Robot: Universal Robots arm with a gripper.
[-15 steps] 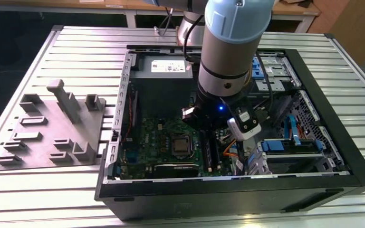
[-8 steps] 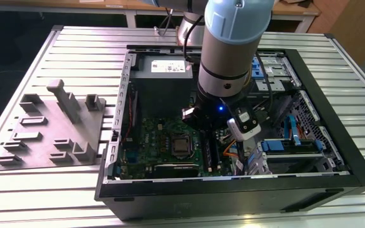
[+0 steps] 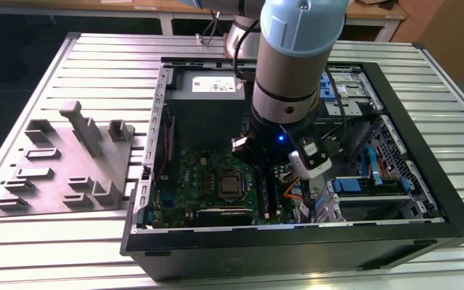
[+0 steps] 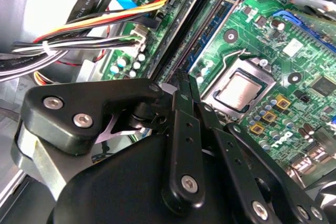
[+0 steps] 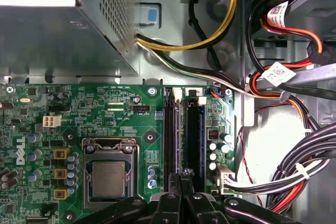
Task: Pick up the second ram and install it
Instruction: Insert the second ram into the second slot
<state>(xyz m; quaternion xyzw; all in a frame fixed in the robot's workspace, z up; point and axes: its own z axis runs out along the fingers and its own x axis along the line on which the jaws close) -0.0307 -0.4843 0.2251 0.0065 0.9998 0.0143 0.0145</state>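
Your gripper [image 5: 182,176] has its fingers drawn narrow, tips almost together, just above the memory slots [image 5: 192,129]. The second ram [image 5: 177,129] seems to stand on edge in one slot there; whether the fingers touch it, I cannot tell. White printed labels [image 5: 276,72] hang on the cables.

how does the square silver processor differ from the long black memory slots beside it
The square silver processor is one flat square; the long black memory slots are narrow parallel strips. The processor is bare metal grey, the slots black plastic with some blue. The gripper is over the slots' end, not the processor. Both sit on the green motherboard.
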